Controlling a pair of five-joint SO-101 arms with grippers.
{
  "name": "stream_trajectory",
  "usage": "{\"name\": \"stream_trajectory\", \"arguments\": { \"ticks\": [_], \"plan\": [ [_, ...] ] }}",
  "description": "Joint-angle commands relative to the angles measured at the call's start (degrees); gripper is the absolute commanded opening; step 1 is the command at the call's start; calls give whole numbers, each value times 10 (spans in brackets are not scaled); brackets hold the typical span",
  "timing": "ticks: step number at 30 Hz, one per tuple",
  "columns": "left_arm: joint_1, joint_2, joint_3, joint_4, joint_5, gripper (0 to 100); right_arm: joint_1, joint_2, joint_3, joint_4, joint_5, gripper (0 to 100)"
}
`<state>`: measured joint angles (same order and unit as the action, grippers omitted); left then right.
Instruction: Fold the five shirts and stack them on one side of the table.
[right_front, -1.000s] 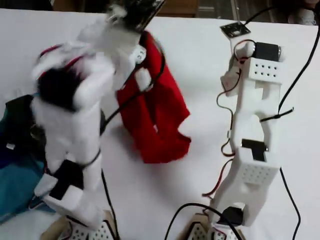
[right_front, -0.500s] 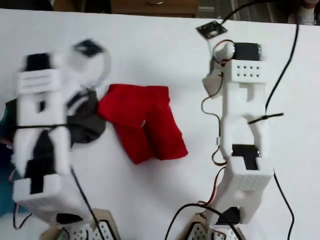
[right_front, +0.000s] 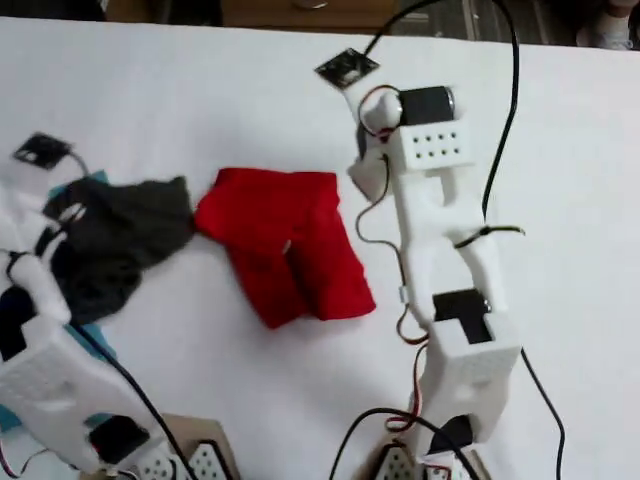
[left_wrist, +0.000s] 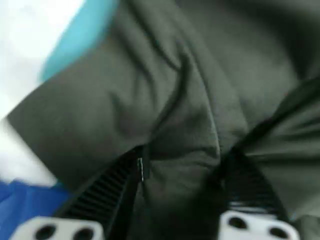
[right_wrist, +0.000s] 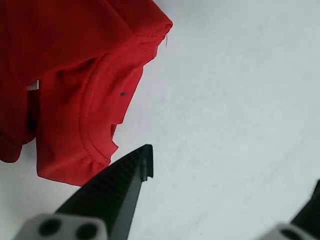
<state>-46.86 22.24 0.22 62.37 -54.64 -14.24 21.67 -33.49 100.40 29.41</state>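
The white, smooth worktop (right_front: 200, 100) has open room across the upper and right parts of the high view. The right arm (right_front: 440, 230), made of white perforated plastic, stands right of centre. The left arm (right_front: 40, 370) sits at the lower left edge. The red shirt (right_front: 285, 250), a soft knit with stitched hems, lies crumpled in a rough wedge at centre left. The dark grey shirt (right_front: 120, 235) lies bunched at the left, over a teal shirt (left_wrist: 80, 40). The right tool (right_wrist: 232, 170) is released, its jaws spread above bare worktop just beside the red hem. The left tool (left_wrist: 187, 165) is closed on the dark grey cloth with a ridge of it between the jaws.
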Motion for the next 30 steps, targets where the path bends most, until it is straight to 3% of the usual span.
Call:
{"name": "stream_trajectory", "arguments": {
  "ticks": [1, 2, 8, 13, 17, 21, 26, 30],
  "plan": [
    [-71, -1, -26, -44, -19, 41, -2, -41, -3, 7, 2, 476],
    [-88, -1, -44, -45, -20, 7, -2, -41, -2, 7, 2, 476],
    [-181, -1, -182, -18, -18, 23, -39, -38, 48, 6, 2, 476],
    [-200, -1, -305, 113, 10, 27, -124, -42, 79, -18, 2, 476],
    [-181, 0, -428, 264, 44, 46, -201, -37, 85, -53, 2, 476],
    [-135, -1, -519, 406, 107, 159, -276, -36, 102, -83, 4, 477],
    [-96, -23, -496, 400, 189, 290, -338, -28, 178, -167, 4, 477],
    [-67, -59, -449, 400, 212, 294, -335, 14, 238, -233, 5, 477]
  ]
}}
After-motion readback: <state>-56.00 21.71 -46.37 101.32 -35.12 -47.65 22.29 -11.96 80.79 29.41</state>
